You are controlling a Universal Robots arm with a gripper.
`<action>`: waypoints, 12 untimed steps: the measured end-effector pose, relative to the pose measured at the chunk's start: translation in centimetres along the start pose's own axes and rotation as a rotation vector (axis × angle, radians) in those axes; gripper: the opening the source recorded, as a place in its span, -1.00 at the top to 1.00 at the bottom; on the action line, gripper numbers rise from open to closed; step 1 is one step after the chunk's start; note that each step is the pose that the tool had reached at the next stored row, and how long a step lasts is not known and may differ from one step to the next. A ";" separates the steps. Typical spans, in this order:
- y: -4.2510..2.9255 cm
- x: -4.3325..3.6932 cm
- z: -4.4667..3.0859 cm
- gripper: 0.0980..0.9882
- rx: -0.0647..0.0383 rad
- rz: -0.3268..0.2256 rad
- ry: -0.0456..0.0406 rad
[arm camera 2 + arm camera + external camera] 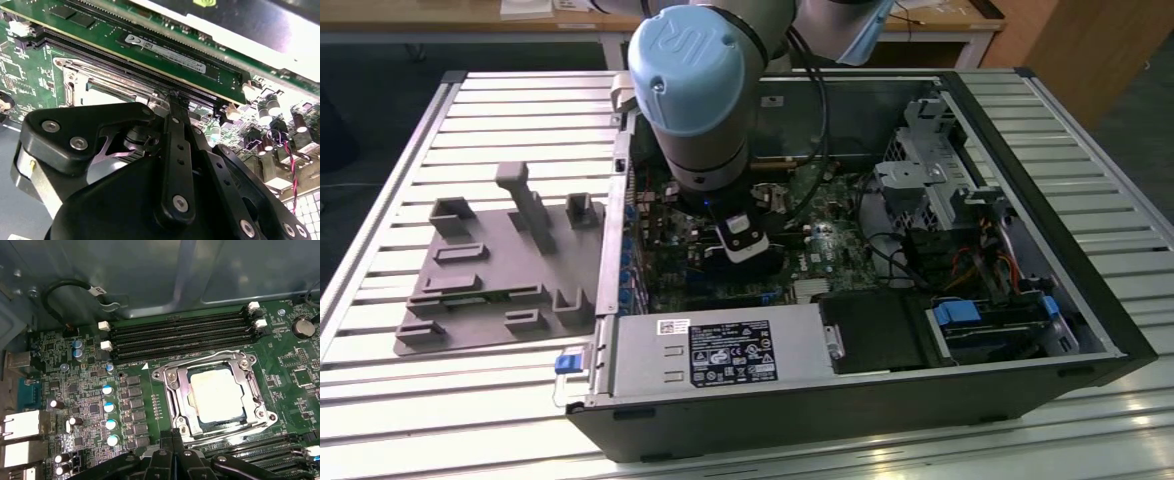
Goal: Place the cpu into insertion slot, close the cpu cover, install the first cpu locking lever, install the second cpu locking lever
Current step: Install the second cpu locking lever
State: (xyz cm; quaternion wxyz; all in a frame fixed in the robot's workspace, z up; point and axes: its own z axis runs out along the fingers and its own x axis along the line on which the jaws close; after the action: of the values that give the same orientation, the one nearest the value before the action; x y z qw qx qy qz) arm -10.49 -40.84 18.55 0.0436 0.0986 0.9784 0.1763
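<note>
In the exterior view the arm [700, 90] reaches down from the top of the frame into an open computer case [854, 380] lying on a slatted tabletop [400, 400], and its hand [744, 248] sits low over the green motherboard [834, 250] near the middle of the picture. At the left of that frame a grey fixture plate [494, 270] with raised blocks rests on the slats, apart from the case, and a silver power supply [714, 350] lies along the case's near wall. In the first wrist view the cpu [217, 395] lies flat in its socket at centre right of the frame, its dull metal top showing through the square opening of the cpu cover [175, 390], which lies down flat around it. Thin metal levers run along the upper and lower edges of the frame plate; whether they are latched I cannot tell. The hand [175, 460] shows at the lower edge of that frame, just below the socket, its dark fingers [176, 440] drawn close together with nothing visibly between them. In the second wrist view the black hand [175, 107] fills the lower half, its fingers pressed together, their tip meeting the socket's edge by the memory slots [165, 55] that cross the upper part of the frame.
</note>
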 end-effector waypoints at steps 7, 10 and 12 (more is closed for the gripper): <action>0.09 -0.01 -0.20 0.99 0.000 0.000 -0.0003; 0.28 -0.04 -0.72 0.99 0.000 0.000 -0.0002; 0.44 -0.06 -1.14 0.99 0.000 0.000 -0.0002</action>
State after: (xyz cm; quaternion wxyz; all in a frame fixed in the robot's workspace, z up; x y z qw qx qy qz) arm -10.49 -40.83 19.78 0.0437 0.0986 0.9784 0.1762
